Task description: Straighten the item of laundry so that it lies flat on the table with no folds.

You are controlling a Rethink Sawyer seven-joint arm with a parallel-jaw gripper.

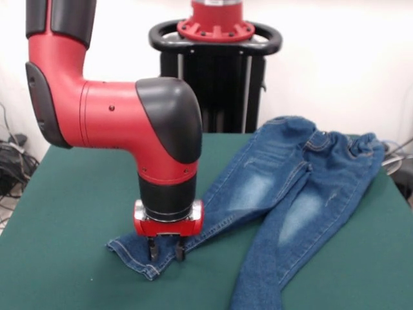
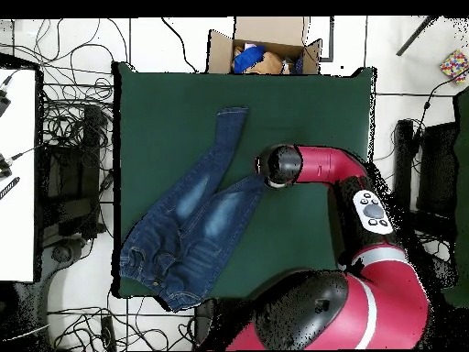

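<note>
One counter, one arm, one pair of jeans.

The single green counter (image 1: 71,213) carries everything – a wide dark top, mostly bare. One red and black arm (image 1: 122,123) bends over it and drops straight down, its gripper (image 1: 165,249) set near the hem of one leg. The one pair of jeans (image 1: 303,187) lies spread on the counter with its gathered waistband at one edge, hanging slightly over in the overhead view, and its two legs fanned apart in a narrow V – each thigh showing one pale faded patch, two in all. The leg under the gripper lies fairly straight. The two dark fingers (image 1: 152,248) stand a little apart, one tip over the denim near the cuff, the other just past the leg's side edge; whether they pinch any cloth cannot be told. One open cardboard box (image 2: 266,50) sits beyond the counter's far edge in the overhead view.
</note>
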